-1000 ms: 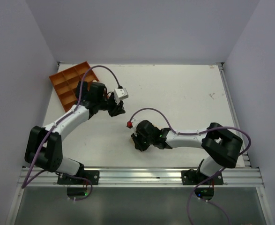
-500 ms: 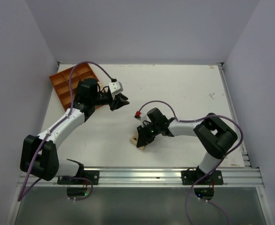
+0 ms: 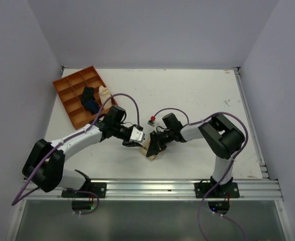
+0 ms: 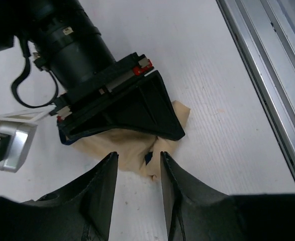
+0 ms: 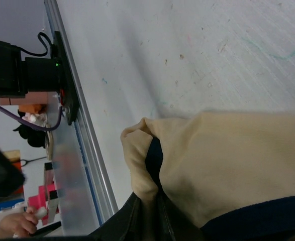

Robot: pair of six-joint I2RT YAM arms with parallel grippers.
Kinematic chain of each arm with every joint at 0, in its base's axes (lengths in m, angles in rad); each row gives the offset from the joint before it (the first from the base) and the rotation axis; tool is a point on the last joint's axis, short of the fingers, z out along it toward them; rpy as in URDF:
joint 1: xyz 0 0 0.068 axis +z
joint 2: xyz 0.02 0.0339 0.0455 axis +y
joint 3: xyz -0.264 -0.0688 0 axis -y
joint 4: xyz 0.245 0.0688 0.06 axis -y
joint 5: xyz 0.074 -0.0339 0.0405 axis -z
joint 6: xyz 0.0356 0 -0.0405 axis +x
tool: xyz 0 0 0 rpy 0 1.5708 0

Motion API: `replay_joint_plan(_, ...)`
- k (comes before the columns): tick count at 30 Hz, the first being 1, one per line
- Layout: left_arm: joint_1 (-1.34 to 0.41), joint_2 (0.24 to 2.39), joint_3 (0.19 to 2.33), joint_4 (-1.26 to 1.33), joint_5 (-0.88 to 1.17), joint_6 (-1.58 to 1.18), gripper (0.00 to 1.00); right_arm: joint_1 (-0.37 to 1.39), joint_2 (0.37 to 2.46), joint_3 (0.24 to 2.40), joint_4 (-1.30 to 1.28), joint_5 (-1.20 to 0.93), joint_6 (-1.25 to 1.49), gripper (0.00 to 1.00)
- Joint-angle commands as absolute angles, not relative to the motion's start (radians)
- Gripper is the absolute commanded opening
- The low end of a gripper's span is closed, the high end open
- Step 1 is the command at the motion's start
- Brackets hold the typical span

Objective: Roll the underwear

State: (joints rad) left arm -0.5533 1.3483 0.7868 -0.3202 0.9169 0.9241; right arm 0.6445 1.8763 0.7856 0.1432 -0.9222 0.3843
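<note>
Soft matt cloth underwear [image 5: 227, 160], finely ribbed table [image 4: 227, 75], matt black plastic fingers [image 4: 94, 196], smooth metal rail [image 4: 273, 50]

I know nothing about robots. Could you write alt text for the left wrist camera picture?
The black right gripper grips the beige underwear on a white table. At the bottom, the open left gripper hovers at the cloth's near edge. A metal rail crosses the top right corner.

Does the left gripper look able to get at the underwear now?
Probably yes: the left gripper is open at the exposed edge of the underwear; the right gripper covers only its far part.
</note>
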Motion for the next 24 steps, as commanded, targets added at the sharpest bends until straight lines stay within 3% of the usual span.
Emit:
replay_joint_plan(1, -0.587, 1.437, 0.793, -0.422, 0.942, 1.126, 0.43, 0.644, 1.93, 0.752, 0.158, -0.9, 0.4, 0.08)
replay_joint_plan(19, -0.67, 1.678, 0.937, -0.5, 0.75, 1.157, 0.46, 0.638, 1.927, 0.756, 0.13, -0.897, 0.383, 0.12)
replay_joint_plan(24, -0.678, 1.726, 0.994, -0.589, 0.772, 1.212, 0.28, 0.638, 1.896, 0.747, 0.13, -0.89, 0.388, 0.16)
